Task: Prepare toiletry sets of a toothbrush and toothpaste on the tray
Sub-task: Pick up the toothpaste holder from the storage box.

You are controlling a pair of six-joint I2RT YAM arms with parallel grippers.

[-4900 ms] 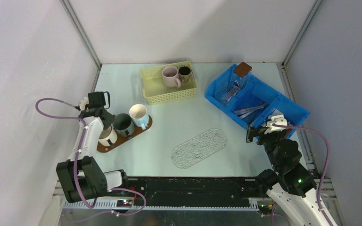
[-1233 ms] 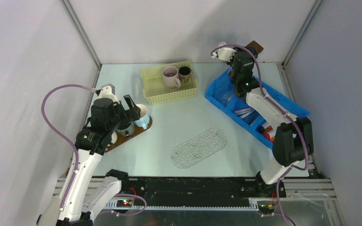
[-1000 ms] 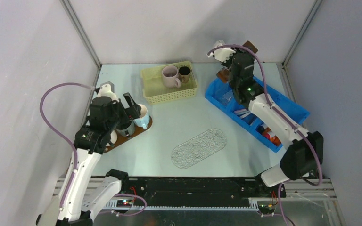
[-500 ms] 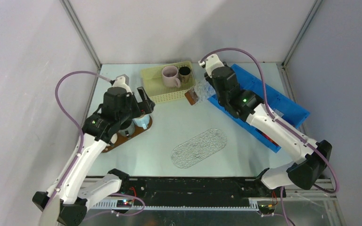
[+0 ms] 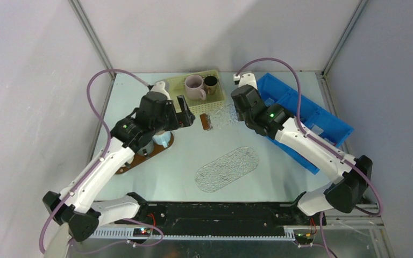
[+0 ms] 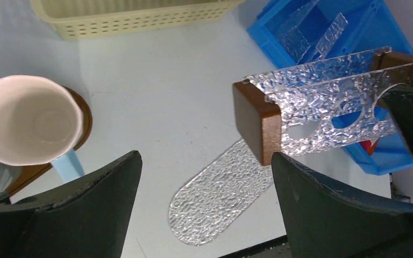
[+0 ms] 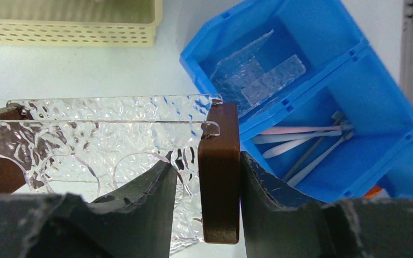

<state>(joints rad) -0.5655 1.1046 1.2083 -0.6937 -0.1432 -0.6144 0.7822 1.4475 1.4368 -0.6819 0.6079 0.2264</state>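
One clear dimpled acrylic rack (image 7: 102, 134) with brown wooden end blocks, clamped at one block by the right gripper (image 7: 207, 183); left gripper (image 6: 204, 183) held spread wide near the other.

Setting: robotics lab test cell.
Evidence:
- Plain pale wall panels (image 5: 32, 80) on three sides, joined by aluminium frame posts (image 5: 92, 40).
- Pale counter (image 5: 193, 145), with the left arm (image 5: 101, 169) and right arm (image 5: 307, 146) bolted at its near edge.
- Exposed purple cables (image 5: 271, 58).
- Black mounting rail (image 5: 220, 209) with small lit indicator lights (image 5: 142, 231).
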